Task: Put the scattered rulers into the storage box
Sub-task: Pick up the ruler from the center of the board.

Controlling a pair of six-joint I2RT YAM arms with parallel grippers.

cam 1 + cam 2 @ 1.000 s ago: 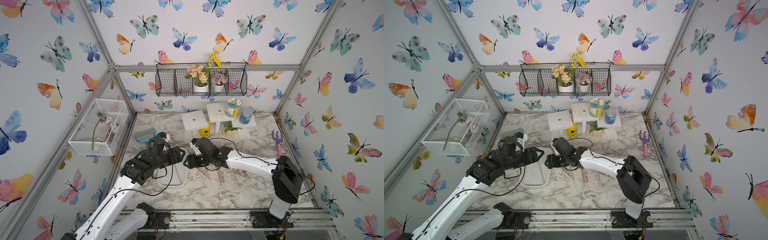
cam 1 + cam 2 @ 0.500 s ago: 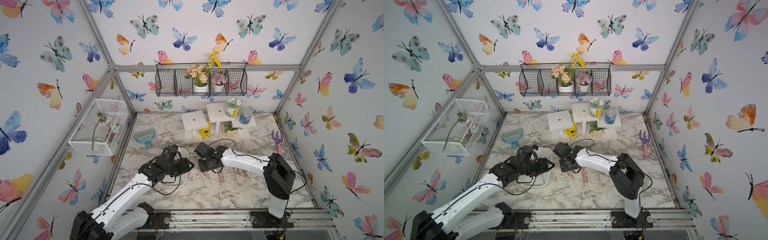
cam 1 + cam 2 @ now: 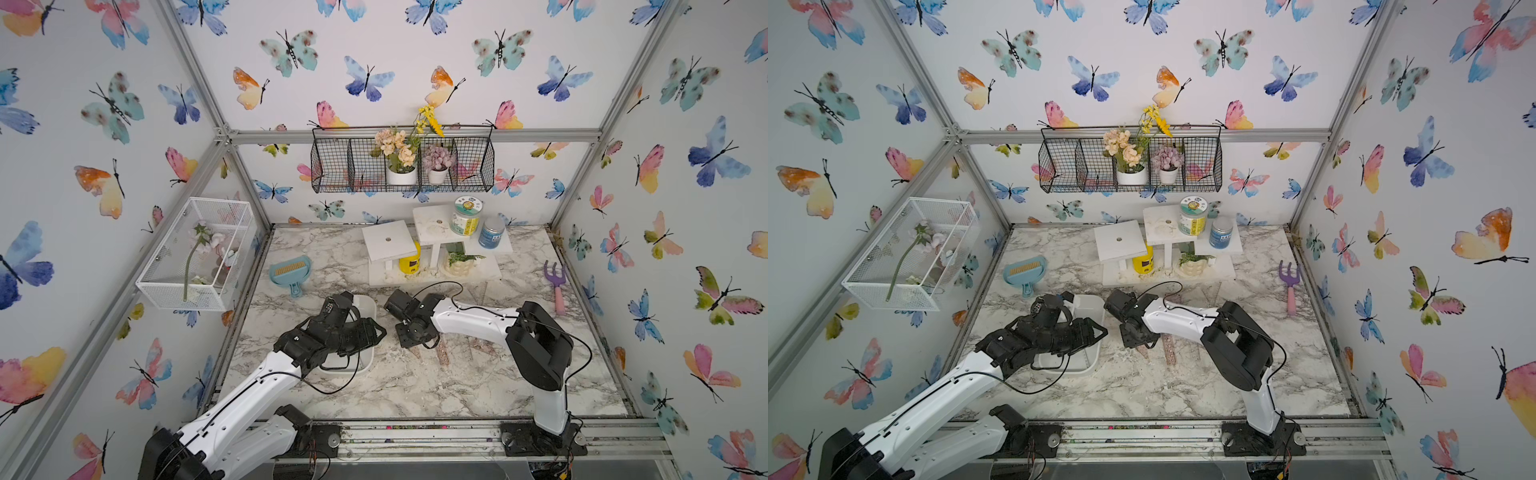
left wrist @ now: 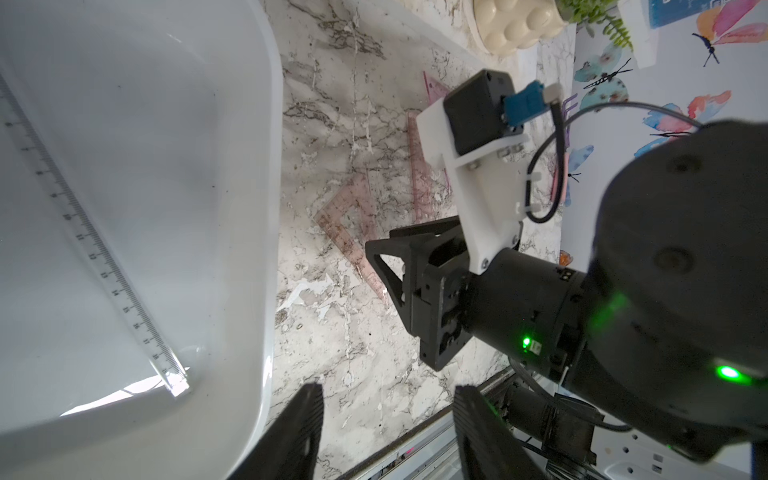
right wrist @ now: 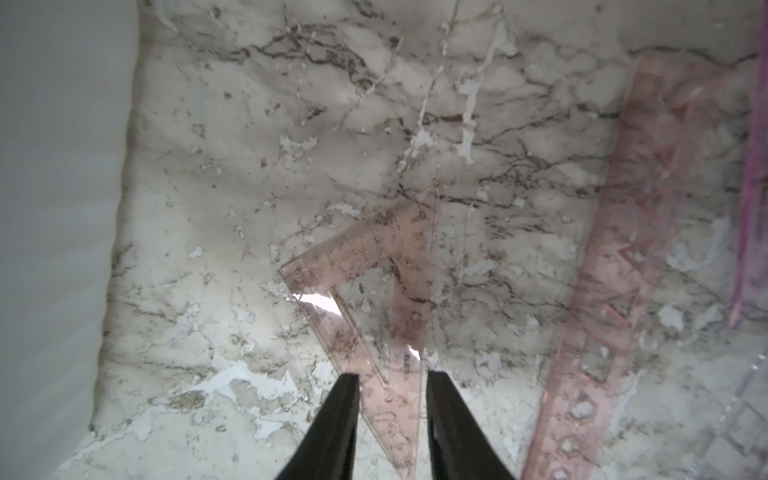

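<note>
The right gripper point(image 5: 392, 376) stands low over the marble table point(image 5: 249, 124), its jaws set narrow astride the pointed end of a pink set square point(image 5: 374, 266); whether they actually pinch it cannot be told. Near on one flank rises the white wall of the storage box point(image 5: 62, 208). On the opposite flank lies a long pink stencil ruler point(image 5: 615, 291), apart from the square. The left gripper point(image 4: 386, 388) hovers beside the box rim, jaws wide over bare marble. Only the left wrist view shows the box's contents: one clear straight ruler point(image 4: 104, 257) lying aslant on its floor. In both top views the left arm point(image 3: 249, 390) covers much of the box.
</note>
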